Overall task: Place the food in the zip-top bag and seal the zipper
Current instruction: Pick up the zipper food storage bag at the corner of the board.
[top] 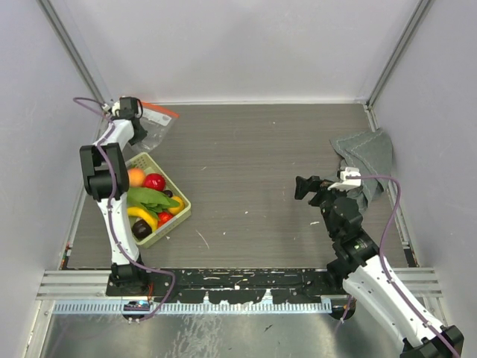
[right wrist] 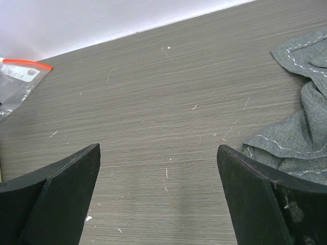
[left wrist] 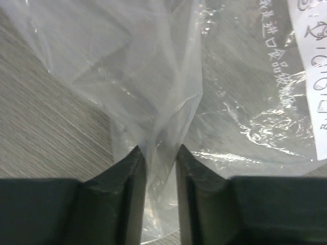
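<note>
The zip-top bag (top: 154,128) lies clear and crinkled at the far left of the table, its red-orange zipper (top: 161,110) along the far edge. My left gripper (top: 140,121) is over it and shut on a bunched fold of the bag (left wrist: 153,76), which runs up between the jaws (left wrist: 161,150); the white label (left wrist: 311,61) shows at right. The food (top: 153,195), red, orange, yellow, purple and green toy pieces, sits in the pale green basket (top: 177,218). My right gripper (top: 304,186) is open and empty over bare table (right wrist: 158,148). The right wrist view shows the bag (right wrist: 18,84) and zipper (right wrist: 25,63) far off.
A grey folded cloth (top: 365,160) lies at the right, just behind the right arm, and shows at the right edge of the right wrist view (right wrist: 301,102). Walls close in the table on three sides. The basket stands against the left arm.
</note>
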{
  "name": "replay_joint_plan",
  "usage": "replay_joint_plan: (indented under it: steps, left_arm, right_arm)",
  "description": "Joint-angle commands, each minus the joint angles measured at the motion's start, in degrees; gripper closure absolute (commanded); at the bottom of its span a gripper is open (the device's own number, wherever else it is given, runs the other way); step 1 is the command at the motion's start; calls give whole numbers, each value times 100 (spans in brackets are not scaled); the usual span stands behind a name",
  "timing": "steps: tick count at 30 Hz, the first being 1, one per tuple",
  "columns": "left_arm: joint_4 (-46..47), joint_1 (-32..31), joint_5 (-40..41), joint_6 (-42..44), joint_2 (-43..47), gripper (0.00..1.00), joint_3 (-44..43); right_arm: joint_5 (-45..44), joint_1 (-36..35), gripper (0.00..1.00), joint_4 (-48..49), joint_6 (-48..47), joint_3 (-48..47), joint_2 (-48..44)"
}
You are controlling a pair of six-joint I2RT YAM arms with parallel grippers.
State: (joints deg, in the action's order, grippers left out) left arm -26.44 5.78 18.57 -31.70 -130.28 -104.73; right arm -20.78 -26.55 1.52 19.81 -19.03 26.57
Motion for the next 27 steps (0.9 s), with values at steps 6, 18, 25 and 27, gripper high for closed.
replay_joint_plan:
  steps: [6,18,25,27]
  left_arm:
    - [626,-97,-537,632,978,100,510]
    - [859,-779,-1065,966,2326,100,1498]
    - [1260,-1362,-1815,859,3121,100,2410]
    - [1400,-1487,-2140,874,3327,100,2700]
  right_arm:
    - [142,-11,0,447,-78,-32,248]
    - [577,-12,0,652,-135,-190,912]
    - [970,-16,0,613,-217,-433,1109]
    - [1129,-10,0,524,-293,-553,1198]
